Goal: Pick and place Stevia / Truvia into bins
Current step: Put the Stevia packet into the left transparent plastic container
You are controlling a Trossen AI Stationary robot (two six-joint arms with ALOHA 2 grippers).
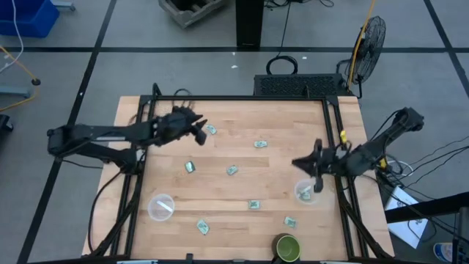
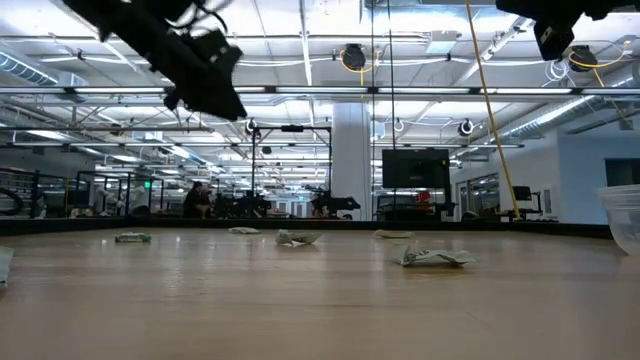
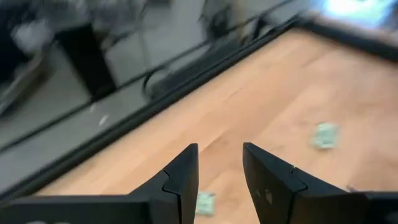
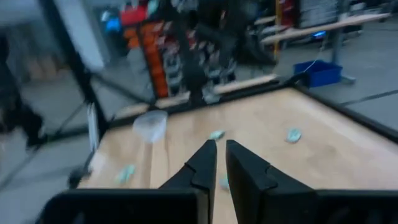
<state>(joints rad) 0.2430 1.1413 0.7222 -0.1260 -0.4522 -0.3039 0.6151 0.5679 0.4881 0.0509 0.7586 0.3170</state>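
Several pale green-and-white packets lie flat on the wooden table, among them one at the far left (image 1: 211,130), one mid-table (image 1: 232,170) and one near the front (image 1: 253,204). A clear cup (image 1: 161,207) stands at the near left. Another clear cup (image 1: 306,192) stands at the near right, with something pale green inside. My left gripper (image 1: 201,130) is open and empty, raised above the table (image 2: 205,85). The far-left packet (image 3: 204,202) shows below, between its fingers. My right gripper (image 1: 296,162) is raised beyond the right cup, with its fingers (image 4: 208,158) almost together and nothing seen between them.
A dark green cup (image 1: 287,248) stands at the table's front edge, right of centre. A black metal frame (image 1: 220,97) runs round the table. Bare wood lies between the scattered packets in the middle.
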